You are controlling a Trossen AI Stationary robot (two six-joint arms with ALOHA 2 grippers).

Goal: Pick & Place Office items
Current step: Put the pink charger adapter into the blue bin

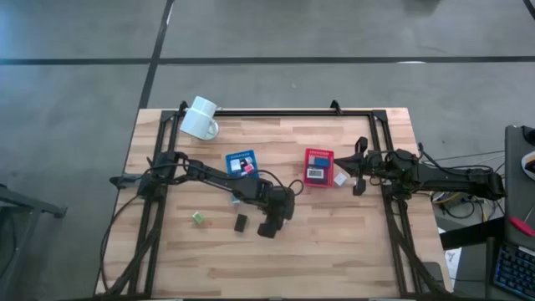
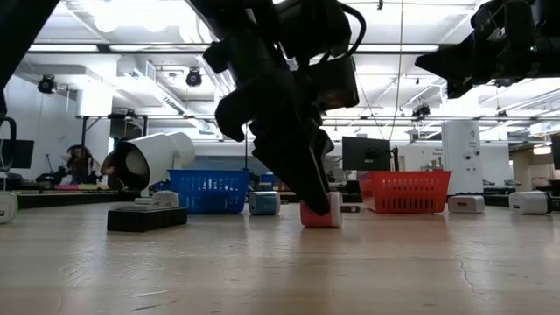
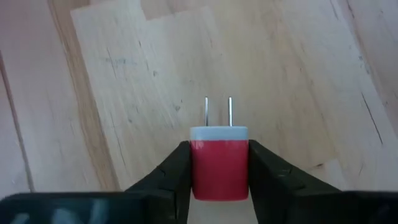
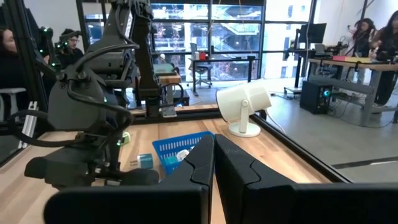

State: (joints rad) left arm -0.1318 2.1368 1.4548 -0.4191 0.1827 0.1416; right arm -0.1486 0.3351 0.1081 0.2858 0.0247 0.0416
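Note:
My left gripper [image 1: 269, 227] is at the table's middle, shut on a small red plug-like block [image 3: 219, 168] with a white face and two metal prongs [image 3: 217, 112]. A black block [image 1: 241, 222] and a green cube [image 1: 199, 218] lie on the wood to its left. More small items sit in the blue tray [image 1: 241, 163], and a white one [image 1: 341, 178] lies beside the red tray [image 1: 318, 165]. My right gripper [image 1: 359, 171] hovers shut at the table's right side, near the red tray, holding nothing. My left gripper pinches the red block by the two opposite sides of its red body [image 3: 219, 180], one finger [image 3: 174, 177] on each side. The fingers come from above, slanting down. The pronged white end points away from the wrist. In the low view the block [image 2: 319, 214] sits at table level.
A white lamp stands on its round base at the far left corner. In the low view the trays show as a blue basket [image 2: 208, 191] and a red basket [image 2: 405, 191]. Bare wood stretches along the near edge. People sit in the room beyond.

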